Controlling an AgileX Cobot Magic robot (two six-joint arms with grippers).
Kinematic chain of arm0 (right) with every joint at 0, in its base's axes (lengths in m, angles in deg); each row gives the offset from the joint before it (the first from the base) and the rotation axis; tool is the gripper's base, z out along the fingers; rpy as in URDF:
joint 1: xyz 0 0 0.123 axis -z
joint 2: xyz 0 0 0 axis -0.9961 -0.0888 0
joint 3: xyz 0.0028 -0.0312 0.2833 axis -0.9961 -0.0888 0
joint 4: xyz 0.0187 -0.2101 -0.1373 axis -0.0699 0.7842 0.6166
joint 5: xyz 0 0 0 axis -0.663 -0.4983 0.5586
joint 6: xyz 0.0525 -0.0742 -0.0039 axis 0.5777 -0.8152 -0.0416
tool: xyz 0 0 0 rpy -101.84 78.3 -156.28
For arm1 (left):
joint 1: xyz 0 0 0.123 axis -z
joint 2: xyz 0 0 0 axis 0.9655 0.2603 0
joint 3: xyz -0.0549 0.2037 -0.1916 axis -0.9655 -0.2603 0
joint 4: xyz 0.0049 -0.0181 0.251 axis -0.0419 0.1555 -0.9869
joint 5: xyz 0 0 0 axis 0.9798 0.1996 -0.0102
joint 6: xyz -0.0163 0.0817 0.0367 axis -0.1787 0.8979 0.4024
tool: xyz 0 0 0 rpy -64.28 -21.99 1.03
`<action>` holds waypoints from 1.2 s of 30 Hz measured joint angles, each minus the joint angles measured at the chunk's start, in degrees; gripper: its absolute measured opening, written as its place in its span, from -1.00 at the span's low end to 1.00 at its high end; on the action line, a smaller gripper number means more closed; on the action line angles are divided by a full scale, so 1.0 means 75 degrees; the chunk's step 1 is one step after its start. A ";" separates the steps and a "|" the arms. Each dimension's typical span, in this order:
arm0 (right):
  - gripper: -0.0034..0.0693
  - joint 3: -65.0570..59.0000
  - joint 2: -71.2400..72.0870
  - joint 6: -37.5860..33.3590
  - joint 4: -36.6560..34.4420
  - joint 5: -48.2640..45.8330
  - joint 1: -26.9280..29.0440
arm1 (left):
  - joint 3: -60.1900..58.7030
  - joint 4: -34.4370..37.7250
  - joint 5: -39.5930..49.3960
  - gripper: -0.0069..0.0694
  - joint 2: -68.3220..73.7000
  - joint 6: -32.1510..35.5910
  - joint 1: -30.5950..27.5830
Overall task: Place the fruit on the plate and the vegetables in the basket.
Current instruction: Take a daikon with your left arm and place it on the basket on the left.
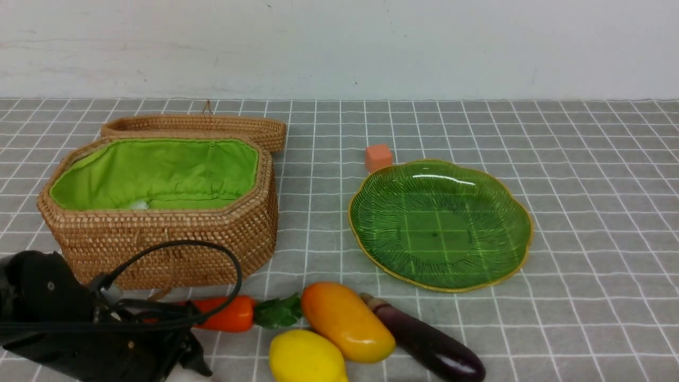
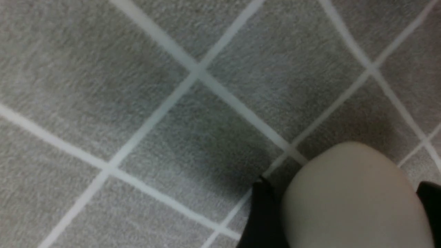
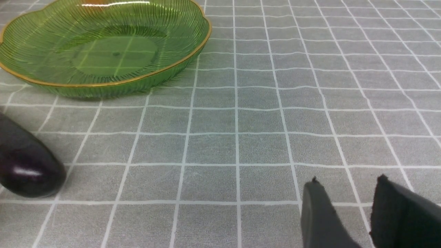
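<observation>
- Radish point(image 2: 351, 199) first: white and smooth, lying on the worktop point(image 1: 583, 159) at the near left, rounded end showing between the left fingers point(image 2: 263, 217).
- One finger sits on each side of it. I can't tell whether they're pressing it or only straddling it.
- It looks like a light, hard, glossy toy, so I'd expect it to slip out of a pinch near the rounded end. Taking it across the thick middle seems the best bet.
- Just beyond, carrot point(image 1: 225, 314), mango point(image 1: 346, 321), lemon point(image 1: 305, 358) and eggplant point(image 1: 424, 345) huddle along the near edge. The carrot's leaves touch the mango, and the eggplant lies close along the mango's other side.
- Basket point(image 1: 159, 249) stands open behind the left arm, green lining showing.
- Plate point(image 1: 351, 212) sits right of centre with nothing on it, and a cube point(image 1: 378, 157) just behind its rim.
- Right fingers point(image 3: 320, 217) hang low over bare worktop, a narrow gap between them and nothing in it.
</observation>
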 joint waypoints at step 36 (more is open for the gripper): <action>-0.25 0.0000 0.0000 0.0000 0.0000 0.0000 0.0000 | 0.5583 0.0011 0.1529 0.46 0.1096 -0.1531 -0.2436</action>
